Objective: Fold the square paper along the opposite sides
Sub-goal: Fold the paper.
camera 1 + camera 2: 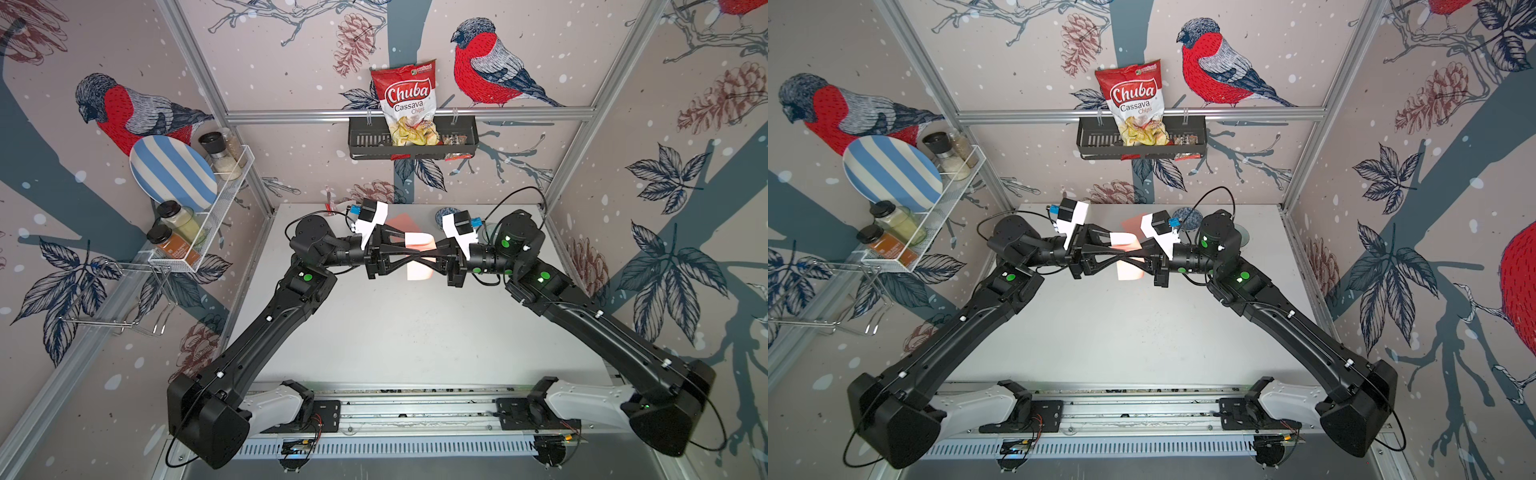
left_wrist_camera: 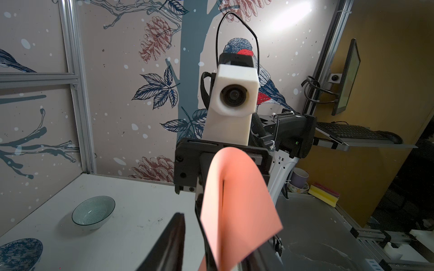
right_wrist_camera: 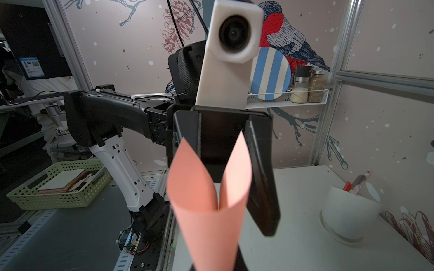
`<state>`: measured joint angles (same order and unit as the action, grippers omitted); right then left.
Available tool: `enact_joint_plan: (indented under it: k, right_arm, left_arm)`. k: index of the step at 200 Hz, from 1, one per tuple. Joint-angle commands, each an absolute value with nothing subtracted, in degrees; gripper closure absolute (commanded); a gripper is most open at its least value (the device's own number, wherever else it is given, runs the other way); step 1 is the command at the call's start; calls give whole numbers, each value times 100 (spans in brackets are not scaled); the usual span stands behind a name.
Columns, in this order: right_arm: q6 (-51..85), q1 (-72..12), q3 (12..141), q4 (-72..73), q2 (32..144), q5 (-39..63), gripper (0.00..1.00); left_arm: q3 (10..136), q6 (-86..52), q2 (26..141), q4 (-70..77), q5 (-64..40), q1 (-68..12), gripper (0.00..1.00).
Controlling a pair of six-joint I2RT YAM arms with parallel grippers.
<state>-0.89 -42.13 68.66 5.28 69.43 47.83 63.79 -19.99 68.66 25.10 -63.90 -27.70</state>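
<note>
The square paper (image 1: pixel 419 271) is salmon pink and hangs in the air over the back of the table, curled so that two of its edges nearly meet (image 3: pixel 211 206). My right gripper (image 3: pixel 215 264) is shut on one end of the paper, seen in both top views (image 1: pixel 1128 261). My left gripper (image 2: pixel 222 234) faces it from the other side. Its jaws stand apart, one finger (image 2: pixel 171 239) clear of the sheet and the other largely hidden behind the paper (image 2: pixel 237 206). In both top views the two sets of fingers cross at the sheet (image 1: pixel 422 254).
A small ribbed bowl (image 2: pixel 94 212) and a blue patterned dish (image 2: pixel 18 251) sit on the white table (image 1: pixel 395 332) near the back. A white cup of pens (image 3: pixel 347 215) stands at the back left. A wire rack (image 1: pixel 216 216) hangs on the left wall.
</note>
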Motion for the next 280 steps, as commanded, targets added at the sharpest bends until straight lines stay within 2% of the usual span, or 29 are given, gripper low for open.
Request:
enact_joint_plan:
  k: [1,39,93,155,202,236,241,250,261,268,280]
  right_arm:
    - [0,-4219,6891,597,6930,4720,100]
    - [0,-4219,6843,591,6900,4720,100]
    - [-9,-4214,6834,589,6952,4728,100]
    - [0,-4218,6827,615,6979,4746,100]
    - [0,-4226,6820,620,6977,4746,100]
    - [0,-4225,6816,598,6967,4740,100]
    - [-2,-4219,6815,591,6953,4737,94]
    - [-16,-4214,6838,574,6947,4743,77]
    - [-41,-4212,6854,553,6919,4747,64]
    - [-68,-4203,6868,520,6885,4745,59]
    - [-71,-4162,6897,502,6809,4742,56]
  left_arm:
    - [6429,-1880,6801,2540,-6372,-2786,67]
    - [6426,-1853,6758,2573,-6346,-2786,77]
    - [6376,-2036,6763,2936,-6457,-2786,87]
    - [6335,-2096,6729,3098,-6512,-2786,90]
    - [6313,-2103,6723,3130,-6513,-2783,100]
    - [6310,-2100,6722,3104,-6504,-2776,100]
    - [6303,-2101,6716,3093,-6504,-2771,100]
    - [6312,-2074,6711,3051,-6512,-2776,100]
    - [6348,-1985,6709,2912,-6513,-2773,100]
    - [6371,-1918,6704,2804,-6513,-2777,100]
    - [6422,-1779,6698,2593,-6521,-2777,100]
